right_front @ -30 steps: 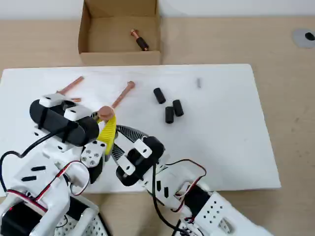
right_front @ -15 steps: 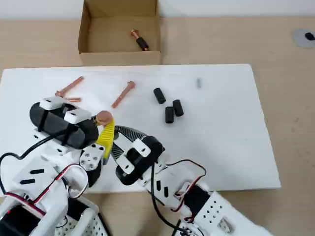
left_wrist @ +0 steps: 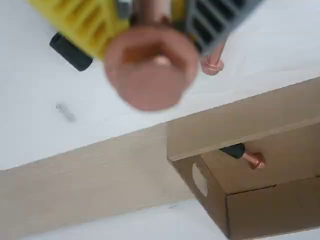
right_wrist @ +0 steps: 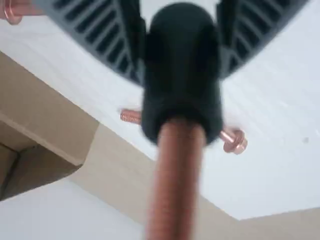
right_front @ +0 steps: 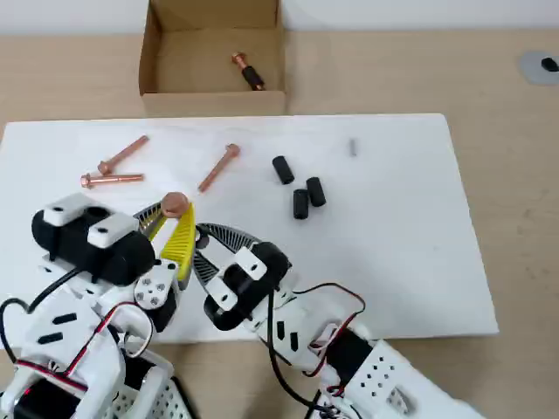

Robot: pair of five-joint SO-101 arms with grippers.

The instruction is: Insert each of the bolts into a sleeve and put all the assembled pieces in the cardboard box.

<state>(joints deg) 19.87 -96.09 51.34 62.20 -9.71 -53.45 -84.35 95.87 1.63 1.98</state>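
- I'm pinching the copper bolt [left_wrist: 150, 70] in the left gripper [right_front: 170, 216], its smooth round flanged head facing that wrist's camera.
- I'm clamping the matte black sleeve [right_wrist: 181, 75] in the right gripper [right_wrist: 181, 20]; the threaded shank is sitting in its bore, axes aligned.
- Both are hanging over the white mat [right_front: 393, 262], the cardboard box [right_front: 214, 102] lying well beyond.

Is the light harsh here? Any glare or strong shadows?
High view: even light, no glare on the white mat, and the black sleeves cast only faint shadows. Left wrist view: the near bolt shows a small soft sheen on its head.
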